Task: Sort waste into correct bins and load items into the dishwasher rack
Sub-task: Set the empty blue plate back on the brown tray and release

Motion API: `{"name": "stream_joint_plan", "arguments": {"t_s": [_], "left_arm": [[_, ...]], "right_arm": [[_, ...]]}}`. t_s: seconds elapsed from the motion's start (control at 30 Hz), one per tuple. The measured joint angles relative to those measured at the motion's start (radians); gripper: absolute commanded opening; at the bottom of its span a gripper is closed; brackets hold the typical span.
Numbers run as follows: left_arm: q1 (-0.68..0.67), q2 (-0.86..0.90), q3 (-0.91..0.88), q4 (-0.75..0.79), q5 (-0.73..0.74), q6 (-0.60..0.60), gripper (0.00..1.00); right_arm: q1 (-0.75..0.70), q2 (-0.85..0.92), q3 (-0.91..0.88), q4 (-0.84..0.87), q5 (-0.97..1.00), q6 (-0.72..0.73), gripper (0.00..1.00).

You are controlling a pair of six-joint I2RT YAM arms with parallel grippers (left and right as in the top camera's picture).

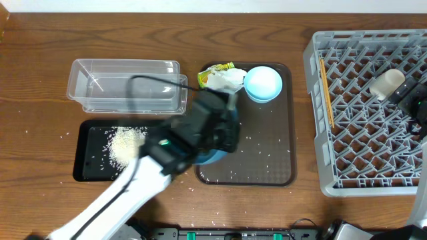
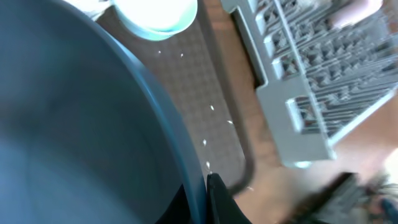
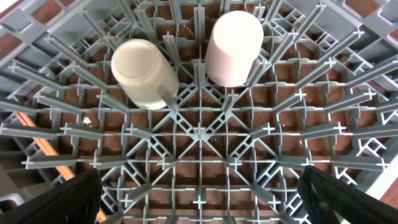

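large dark-blue bowl sits over the near-left corner of the brown serving tray, mostly hidden under the left arm; left gripper pinched tight on its rim; small light-blue bowl and tissue at the tray's far edge; rice in the black tray (stray grains on the brown one too); white cup, pink cup and chopsticks in the rack; right gripper above them, fingers spread wide, holding nothing

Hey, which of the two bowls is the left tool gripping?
The large dark-blue bowl, pinched at its rim by the left tool; the small light-blue bowl sits free.
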Motion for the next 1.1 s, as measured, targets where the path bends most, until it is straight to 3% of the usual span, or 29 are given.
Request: {"name": "stream_joint_plan", "arguments": {"t_s": [0.2,0.47,0.83,1.03,1.1], "left_arm": [[-0.116,0.141,0.0,0.135,-0.107,0.061,0.06],[-0.134,0.281,0.0,0.196,-0.204,0.112,0.06],[-0.194,0.309,0.001,0.2,-0.22,0.131,0.06],[-0.217,0.309,0.001,0.143,-0.219,0.08,0.07],[-0.219,0.309,0.001,0.119,-0.22,0.054,0.12]], "right_arm": [[0.0,0.0,0.0,0.0,0.0,0.0,0.99],[0.0,0.0,0.0,0.0,0.0,0.0,0.99],[0.0,0.0,0.0,0.0,0.0,0.0,0.99],[0.0,0.0,0.0,0.0,0.0,0.0,0.99],[0.0,0.0,0.0,0.0,0.0,0.0,0.99]]}}
